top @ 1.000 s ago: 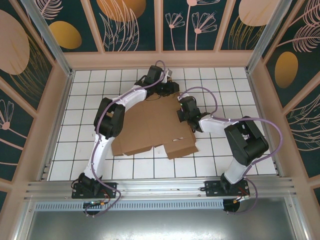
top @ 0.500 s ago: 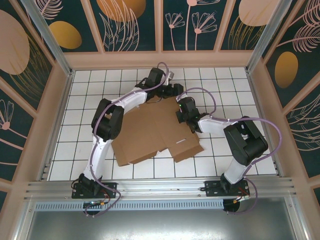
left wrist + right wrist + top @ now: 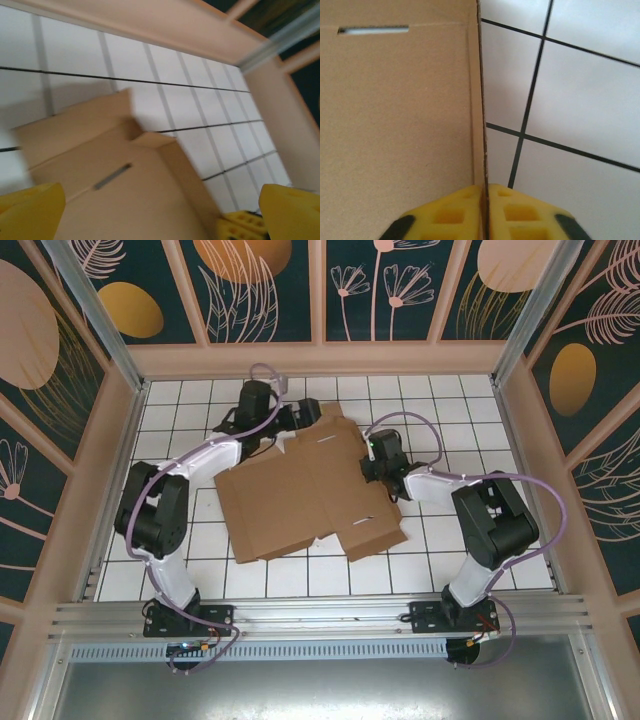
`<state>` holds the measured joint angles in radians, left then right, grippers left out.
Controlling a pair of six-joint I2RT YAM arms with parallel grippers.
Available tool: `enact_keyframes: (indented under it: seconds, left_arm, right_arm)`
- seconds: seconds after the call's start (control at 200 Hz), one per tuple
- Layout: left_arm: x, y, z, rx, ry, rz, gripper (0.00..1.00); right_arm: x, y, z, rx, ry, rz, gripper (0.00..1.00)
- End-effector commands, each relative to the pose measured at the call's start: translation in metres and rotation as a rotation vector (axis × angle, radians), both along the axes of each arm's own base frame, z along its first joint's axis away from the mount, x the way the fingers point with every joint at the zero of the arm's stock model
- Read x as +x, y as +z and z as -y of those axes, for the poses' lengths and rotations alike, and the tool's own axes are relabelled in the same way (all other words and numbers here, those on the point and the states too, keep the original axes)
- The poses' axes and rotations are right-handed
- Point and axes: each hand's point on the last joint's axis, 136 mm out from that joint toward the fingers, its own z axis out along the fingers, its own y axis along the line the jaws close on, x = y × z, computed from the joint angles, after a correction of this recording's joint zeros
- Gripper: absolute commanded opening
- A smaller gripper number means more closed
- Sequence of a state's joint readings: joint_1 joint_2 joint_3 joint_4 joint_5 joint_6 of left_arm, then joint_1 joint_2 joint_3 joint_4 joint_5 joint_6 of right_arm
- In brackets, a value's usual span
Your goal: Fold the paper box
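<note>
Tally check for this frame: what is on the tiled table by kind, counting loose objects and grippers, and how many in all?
Paper box (brown cardboard, flat sheet): 1
Grippers, yellow-fingered: 2, the left gripper and the right gripper
Total: 3

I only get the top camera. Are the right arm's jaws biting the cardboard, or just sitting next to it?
Observer: On the right wrist camera, the right jaws sit tight on both sides of a thin edge of the paper box. It looks pinched.
Operator: What about the left jaws?
Observer: On the left wrist camera, the left jaws are spread wide above a corner of the box and hold nothing.
</note>
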<state>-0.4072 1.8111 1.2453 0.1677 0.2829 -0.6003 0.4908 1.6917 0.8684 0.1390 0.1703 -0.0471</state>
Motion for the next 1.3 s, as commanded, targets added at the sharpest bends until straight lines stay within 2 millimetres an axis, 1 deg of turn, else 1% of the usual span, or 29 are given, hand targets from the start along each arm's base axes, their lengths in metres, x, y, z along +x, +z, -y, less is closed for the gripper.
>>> enact_keyframes:
  seconds: [0.0, 0.08, 0.165, 0.205, 0.24, 0.375, 0.541, 0.616, 0.736, 0.766, 0.791, 0.831, 0.841, 0.846, 0.871, 0.966, 1.041, 1.101, 1.111, 1.131, 1.196, 1.296]
  left_arm:
    - [-0.007, -0.017, -0.025, 0.085, 0.068, 0.021, 0.99]
    - [-0.016, -0.031, -0.034, 0.106, 0.078, -0.008, 0.99]
    - [-0.023, -0.042, -0.036, 0.113, 0.075, -0.031, 0.99]
    - [-0.025, -0.046, -0.037, 0.116, 0.075, -0.039, 0.99]
    - [-0.026, -0.049, -0.038, 0.119, 0.077, -0.043, 0.99]
    - [-0.025, -0.049, -0.04, 0.12, 0.085, -0.038, 0.99]
    - [-0.02, -0.045, -0.039, 0.108, 0.083, -0.027, 0.99]
    - [-0.018, -0.045, -0.039, 0.104, 0.081, -0.028, 0.99]
    - [-0.018, -0.046, -0.04, 0.104, 0.081, -0.031, 0.99]
    - [-0.018, -0.045, -0.041, 0.105, 0.081, -0.029, 0.99]
    - [-0.018, -0.045, -0.041, 0.106, 0.083, -0.029, 0.99]
    - [-0.018, -0.044, -0.042, 0.108, 0.086, -0.027, 0.99]
    - [-0.019, -0.044, -0.042, 0.108, 0.086, -0.026, 0.99]
    - [-0.018, -0.044, -0.043, 0.108, 0.088, -0.026, 0.99]
    - [-0.018, -0.043, -0.044, 0.108, 0.09, -0.024, 0.99]
    - [-0.019, -0.039, -0.047, 0.111, 0.1, -0.015, 0.99]
    - [-0.019, -0.037, -0.05, 0.116, 0.11, -0.008, 0.99]
    - [-0.019, -0.04, -0.053, 0.122, 0.118, -0.009, 0.99]
    - [-0.02, -0.03, -0.054, 0.114, 0.12, 0.009, 0.99]
    - [-0.02, -0.026, -0.055, 0.112, 0.124, 0.019, 0.99]
    - [-0.02, -0.024, -0.061, 0.11, 0.139, 0.03, 0.99]
    - [-0.02, -0.016, -0.07, 0.094, 0.163, 0.041, 0.99]
  right_arm:
    - [0.001, -0.006, -0.002, 0.029, 0.004, -0.043, 0.28]
    - [0.003, -0.007, 0.001, 0.057, -0.013, -0.066, 0.37]
    - [0.002, -0.011, 0.004, 0.129, -0.033, -0.118, 0.41]
    - [0.002, -0.012, 0.009, 0.139, -0.051, -0.13, 0.43]
    - [-0.001, -0.013, 0.005, 0.158, -0.031, -0.146, 0.45]
    - [-0.01, -0.017, 0.004, 0.158, -0.02, -0.182, 0.49]
    - [-0.018, -0.024, 0.015, 0.126, -0.048, -0.198, 0.49]
    - [-0.019, -0.026, 0.019, 0.112, -0.057, -0.205, 0.46]
    - [-0.018, -0.029, 0.022, 0.08, -0.059, -0.208, 0.38]
    - [-0.018, -0.028, 0.022, 0.075, -0.054, -0.206, 0.31]
    - [-0.018, -0.028, 0.021, 0.069, -0.049, -0.205, 0.22]
    - [-0.017, -0.027, 0.022, 0.054, -0.049, -0.2, 0.12]
    - [-0.016, -0.027, 0.023, 0.052, -0.05, -0.198, 0.1]
    - [-0.016, -0.026, 0.023, 0.047, -0.05, -0.195, 0.07]
    - [-0.015, -0.025, 0.024, 0.031, -0.054, -0.188, 0.0]
    - [-0.012, -0.022, 0.031, -0.052, -0.066, -0.159, 0.0]
    - [-0.008, -0.014, 0.035, -0.116, -0.075, -0.122, 0.0]
    - [-0.004, -0.004, 0.039, -0.16, -0.081, -0.08, 0.0]
    - [-0.003, -0.002, 0.039, -0.166, -0.082, -0.071, 0.0]
    - [-0.002, 0.0, 0.04, -0.176, -0.082, -0.059, 0.0]
    - [0.001, 0.013, 0.041, -0.193, -0.076, -0.011, 0.0]
    - [0.003, 0.034, 0.036, -0.216, -0.029, 0.064, 0.0]
